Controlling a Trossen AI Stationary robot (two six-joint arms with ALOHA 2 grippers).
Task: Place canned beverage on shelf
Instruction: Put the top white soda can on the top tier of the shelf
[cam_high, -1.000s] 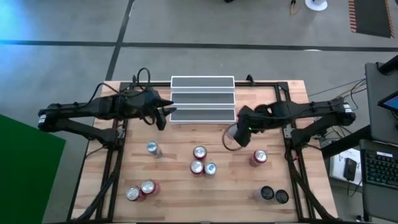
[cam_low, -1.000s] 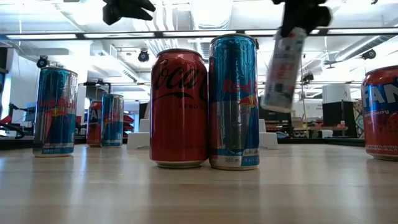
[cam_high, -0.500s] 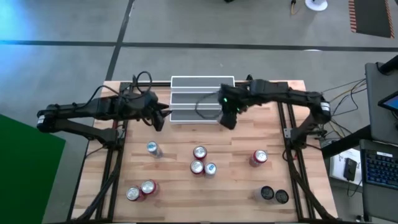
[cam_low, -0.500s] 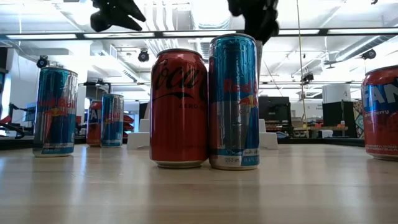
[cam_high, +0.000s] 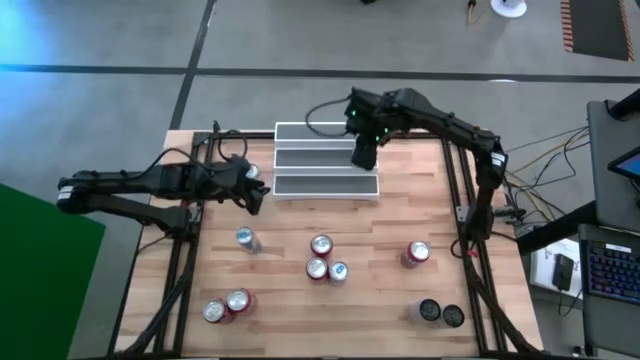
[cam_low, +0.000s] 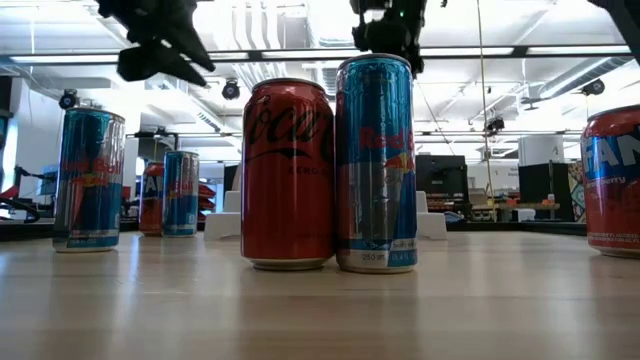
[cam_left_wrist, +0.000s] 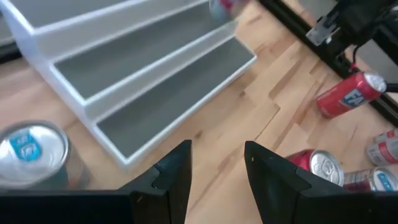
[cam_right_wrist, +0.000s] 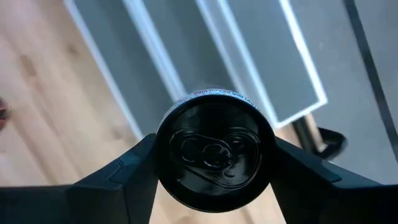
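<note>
My right claw (cam_right_wrist: 214, 180) is clamped on a black-topped can (cam_right_wrist: 214, 152), upright over the shelf (cam_high: 325, 160) w/ room to lower. Left claw (cam_left_wrist: 214, 177), fingers apart & empty, waits beside the shelf, clear.

right end effector (cam_high: 364, 152) carried can (cam_right_wrist: 214, 154) over shelf (cam_high: 326, 160), left arm retreated

Red can (cam_low: 288, 175) and taller blue can (cam_low: 376, 165) upright, touching, centre of table (cam_low: 320, 310). More blue cans far left (cam_low: 89, 180); red can at right edge (cam_low: 612, 182). Left gripper (cam_low: 155, 45) and right gripper (cam_low: 388, 30) overhead.
</note>
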